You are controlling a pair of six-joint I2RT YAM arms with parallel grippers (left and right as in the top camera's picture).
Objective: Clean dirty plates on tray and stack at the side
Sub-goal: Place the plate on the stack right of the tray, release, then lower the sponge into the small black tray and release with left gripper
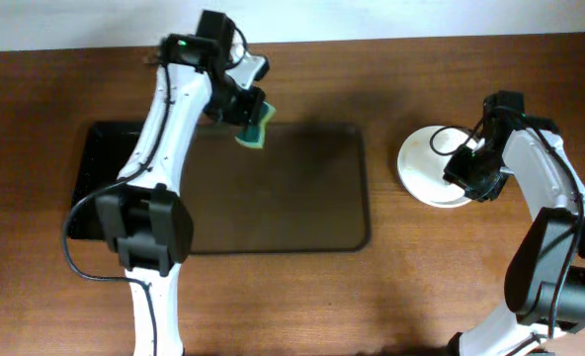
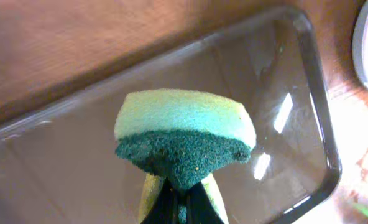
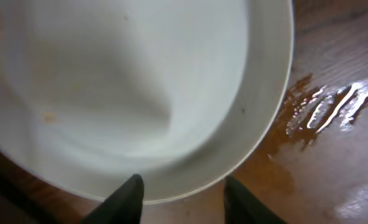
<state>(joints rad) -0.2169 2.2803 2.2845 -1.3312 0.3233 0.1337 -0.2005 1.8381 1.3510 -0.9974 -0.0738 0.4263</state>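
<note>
The left hand [image 2: 179, 202] is clenched on a green-and-yellow sponge [image 2: 184, 130], which hangs over the far edge of the dark brown tray [image 1: 273, 237]. The right hand [image 3: 183, 183] is released, its fingers spread at the rim of the white plates [image 1: 426, 163]. These sit on the worktop [image 1: 421, 287] right of the tray, apart from it, beside a patch of glare.

Sponge [image 2: 184, 134] is showing pale green-yellow foam over a dark green scouring layer. Tray [image 1: 273, 198] is presenting a uniform dark brown. Plates [image 1: 423, 170] are reading white, with one faint tan fleck in the right wrist view. Table [image 1: 372, 297] is displaying reddish-brown wood grain. Smaller tray [image 1: 100, 158] is showing glossy black. Arms [image 1: 164, 129] are showing white with black joints.
</note>
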